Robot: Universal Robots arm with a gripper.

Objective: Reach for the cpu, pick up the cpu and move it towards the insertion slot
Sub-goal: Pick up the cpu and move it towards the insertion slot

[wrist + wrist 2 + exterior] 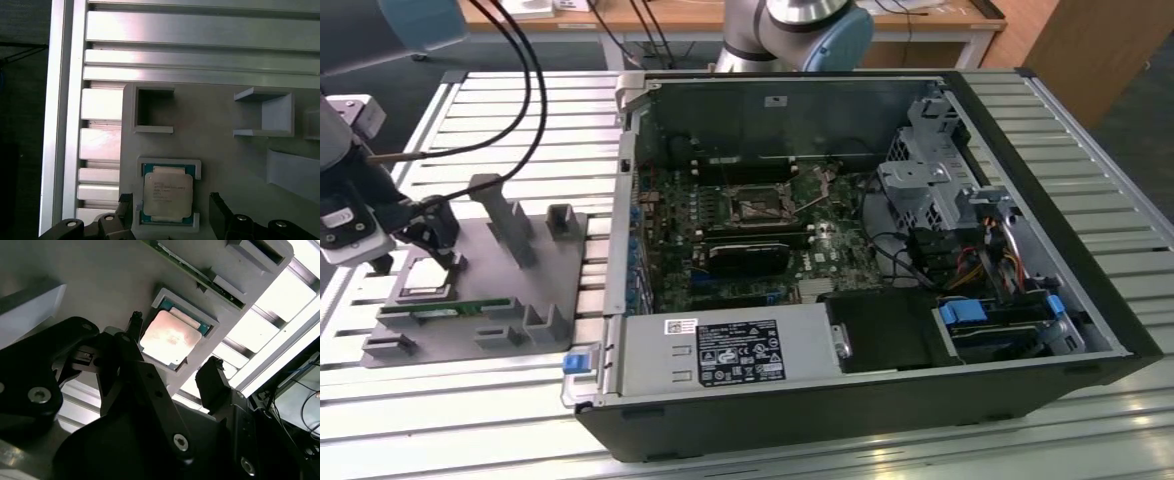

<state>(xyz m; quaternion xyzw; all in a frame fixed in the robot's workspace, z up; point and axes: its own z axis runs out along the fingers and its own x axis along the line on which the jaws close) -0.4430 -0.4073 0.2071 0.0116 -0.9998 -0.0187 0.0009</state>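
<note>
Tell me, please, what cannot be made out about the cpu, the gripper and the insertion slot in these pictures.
- Both wrist views: the open gripper straddles the cpu, but how far above the grey tray its fingers hang cannot be told.
- First wrist view: the picture's edge cuts off the gripper's body.
- Exterior view: the insertion slot shows too small to tell how its lever stands.

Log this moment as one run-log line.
phase: reach | gripper: open, fingers either side of cpu | cpu: in grey tray, not lifted | insertion slot: in computer case, far from gripper
</note>
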